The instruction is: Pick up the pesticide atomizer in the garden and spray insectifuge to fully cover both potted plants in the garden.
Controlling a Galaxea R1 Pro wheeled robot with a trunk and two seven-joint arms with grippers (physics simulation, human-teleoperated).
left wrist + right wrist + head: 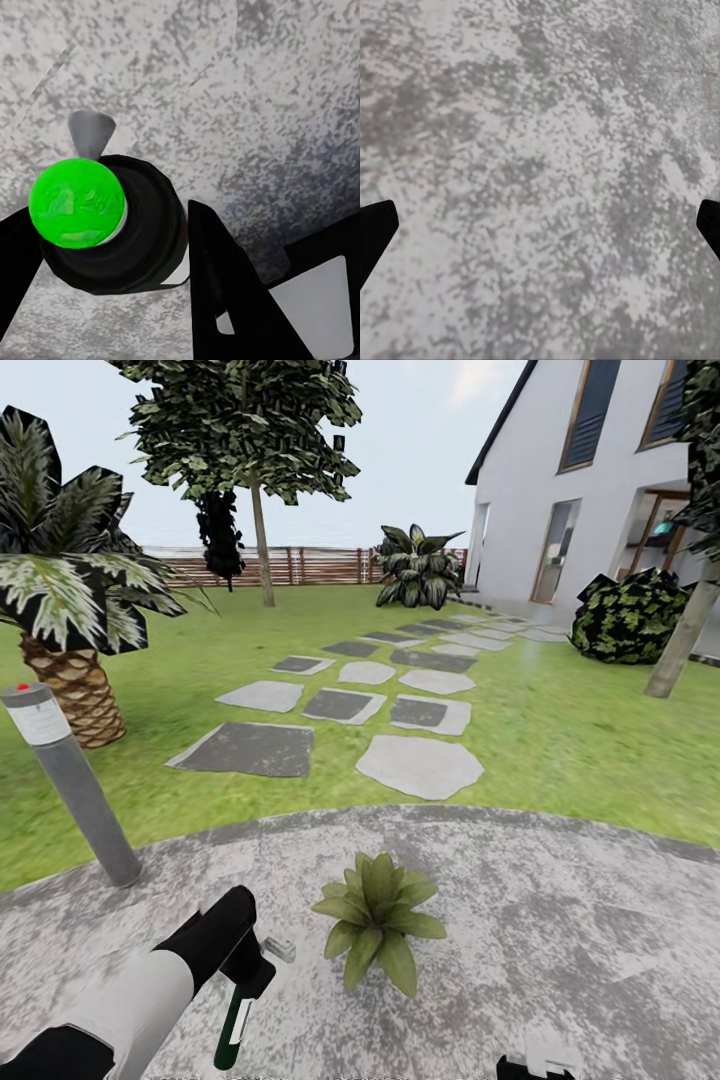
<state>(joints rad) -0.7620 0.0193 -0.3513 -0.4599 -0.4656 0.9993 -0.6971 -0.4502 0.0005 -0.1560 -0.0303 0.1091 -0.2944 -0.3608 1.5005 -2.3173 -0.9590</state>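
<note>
We have the pesticide atomizer (235, 1025) clamped in our left gripper (250, 978), hanging over the round stone patio (560, 920) just beside one potted plant (377, 928). Our right gripper (540, 232) holds nothing, its jaws spread wide above bare stone. We judge the pickup done; spraying both plants remains, and no mist shows yet.

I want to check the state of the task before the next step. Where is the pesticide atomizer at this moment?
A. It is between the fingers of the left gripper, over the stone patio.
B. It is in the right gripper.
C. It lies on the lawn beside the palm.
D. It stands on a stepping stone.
A: the pesticide atomizer sits in the left gripper above the stone patio, near a potted plant.
</note>
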